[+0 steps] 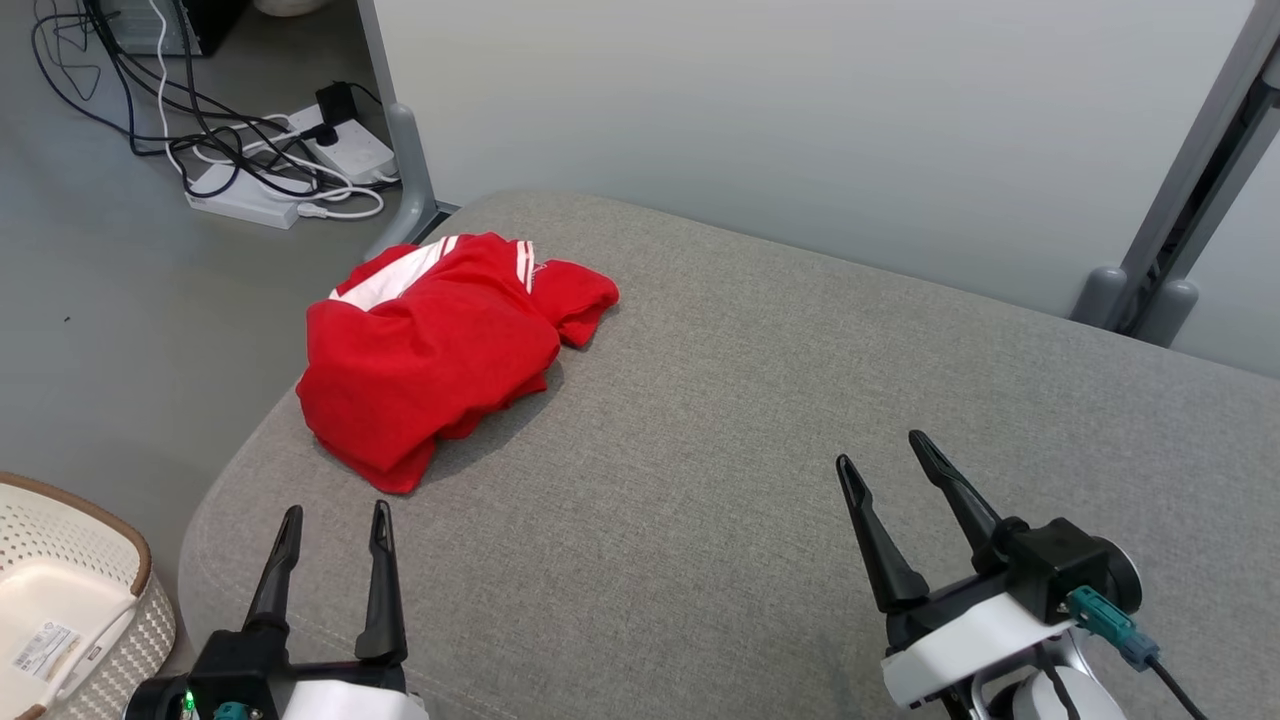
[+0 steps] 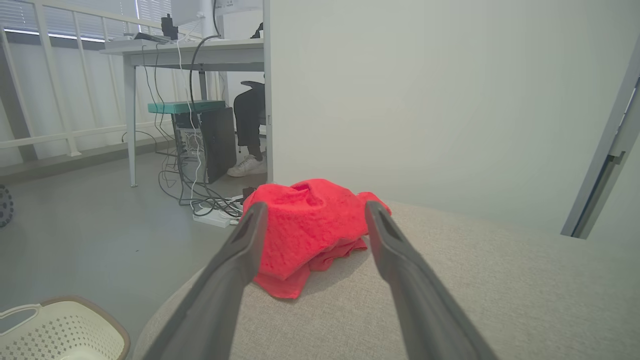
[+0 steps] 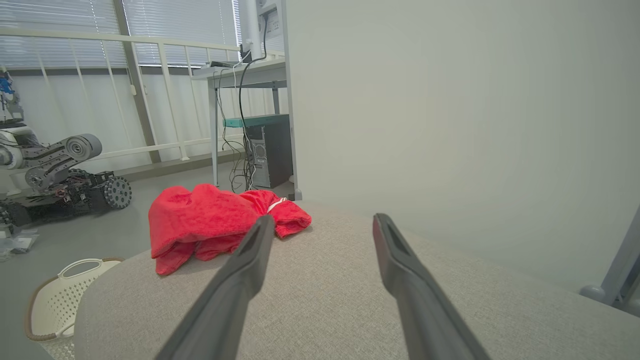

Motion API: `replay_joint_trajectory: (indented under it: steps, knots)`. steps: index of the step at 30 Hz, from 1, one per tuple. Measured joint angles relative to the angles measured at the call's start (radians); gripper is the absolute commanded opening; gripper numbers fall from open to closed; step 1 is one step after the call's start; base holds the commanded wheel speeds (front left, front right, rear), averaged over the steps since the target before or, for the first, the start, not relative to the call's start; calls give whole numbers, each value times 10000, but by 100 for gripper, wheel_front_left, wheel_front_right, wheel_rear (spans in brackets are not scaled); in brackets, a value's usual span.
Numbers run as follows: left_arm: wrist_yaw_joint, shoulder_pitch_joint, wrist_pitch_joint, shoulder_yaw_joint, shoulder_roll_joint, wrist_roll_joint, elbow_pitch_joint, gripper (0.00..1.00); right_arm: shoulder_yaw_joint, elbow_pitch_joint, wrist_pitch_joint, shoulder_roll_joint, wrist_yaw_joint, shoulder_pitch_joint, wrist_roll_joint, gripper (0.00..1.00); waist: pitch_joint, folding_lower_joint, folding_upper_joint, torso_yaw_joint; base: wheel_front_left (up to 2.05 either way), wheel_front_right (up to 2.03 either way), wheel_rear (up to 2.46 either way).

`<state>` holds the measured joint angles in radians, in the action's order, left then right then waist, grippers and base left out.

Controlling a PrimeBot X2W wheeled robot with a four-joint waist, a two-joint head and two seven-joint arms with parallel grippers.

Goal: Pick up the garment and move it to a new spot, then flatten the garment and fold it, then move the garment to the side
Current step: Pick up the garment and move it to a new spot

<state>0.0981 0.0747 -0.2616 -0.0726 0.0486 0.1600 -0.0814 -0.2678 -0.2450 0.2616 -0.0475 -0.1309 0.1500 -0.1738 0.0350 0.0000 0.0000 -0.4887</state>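
Spread fingers (image 1: pixel 382 580) face wide grey cushion (image 1: pixel 700 450); garment (image 1: pixel 430 350) hugs its left edge.

garment (image 1: pixel 440 350): we see bright red cloth with white stripes on its far side | state: crumpled, bunched in a loose heap | pose: lying slack, layers overlapping | place: we find it at the far left of the grey padded surface (image 1: pixel 760 420), near its rounded edge

basket (image 1: pixel 148 628) is getting cut off by the head view's lower-left corner. label (image 1: pixel 42 645) inside it is reading too small. garment (image 1: pixel 440 340) is lying bunched, folds hiding its shape. partition (image 2: pixel 400 100) is hiding a seated person, only a leg (image 2: pixel 248 120) and shoe (image 2: pixel 246 167) showing. left fingers (image 2: pixel 240 260) are covering the garment's side edges in the left wrist view.
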Motion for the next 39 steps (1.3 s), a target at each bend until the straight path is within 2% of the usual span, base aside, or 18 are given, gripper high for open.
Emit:
replay_joint_trajectory:
  steps: [19,25,29,36,39]
  knots:
    - [38,-73,0,6,0,86,-196,100,161,58,0,-2,0,-42,109,100,-114,0,0,109,0,0,0]
    - [-502,-691,0,372,6,516,-755,100,410,299,2,-2,0,65,623,100,-680,0,0,266,0,0,0]
    - [-949,-1581,0,539,98,268,-1306,100,525,366,2,-6,0,319,1160,100,-1323,0,0,464,0,0,0]
    - [-1513,-3656,67,938,725,562,-2966,100,614,604,2,-265,0,868,1498,100,-2609,0,0,921,0,0,0]
    - [-1593,-4577,702,1220,953,955,-3710,100,640,704,2,-378,0,1000,1586,100,-3080,0,0,1168,0,0,0]
